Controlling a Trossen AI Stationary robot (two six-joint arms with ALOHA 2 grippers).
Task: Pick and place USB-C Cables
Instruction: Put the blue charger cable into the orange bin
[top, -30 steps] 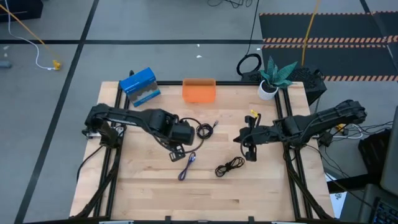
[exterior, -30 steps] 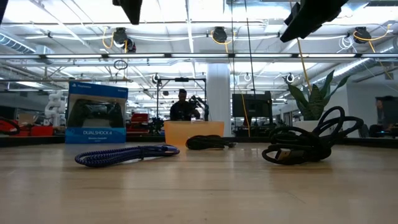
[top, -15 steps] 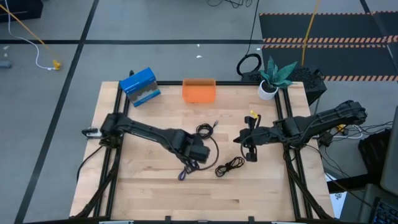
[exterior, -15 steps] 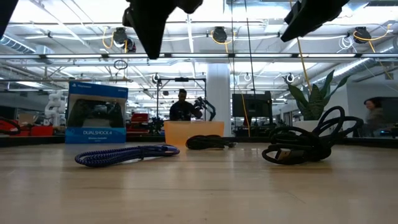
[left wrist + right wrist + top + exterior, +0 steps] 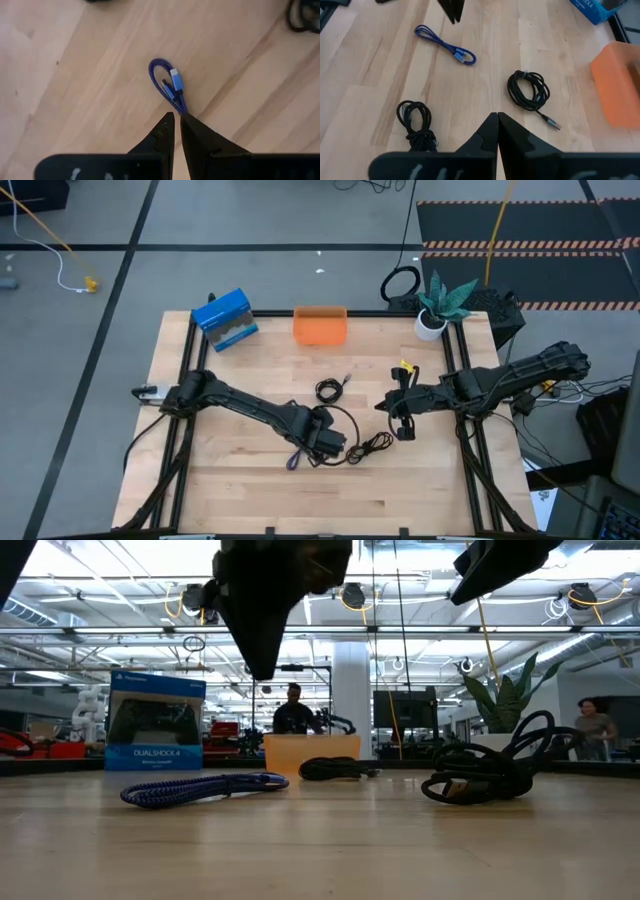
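Three cables lie flat on the wooden table. The purple-blue cable (image 5: 296,459) (image 5: 200,788) (image 5: 169,86) (image 5: 445,46) is a narrow folded loop. The black round coil (image 5: 328,390) (image 5: 335,769) (image 5: 527,90) lies farther back, and the black loose tangle (image 5: 370,447) (image 5: 488,776) (image 5: 415,119) lies to the right. My left gripper (image 5: 325,444) (image 5: 262,668) (image 5: 176,119) hangs above the purple-blue cable's near end, clear of it, with only a narrow slit between its fingers. My right gripper (image 5: 398,424) (image 5: 497,116) waits shut, high over the table's right half.
An orange bin (image 5: 320,325) (image 5: 310,752) and a blue DualShock box (image 5: 225,320) (image 5: 155,720) stand at the far edge, with a potted plant (image 5: 437,305) at the far right corner. People (image 5: 293,708) stand in the room behind. Bare wood lies along the near edge.
My left arm has swung from the table's left-middle toward the right and near edge, over the purple-blue cable, and has come down, so that its gripper now hangs well into the low view. The cables have stayed where they were.
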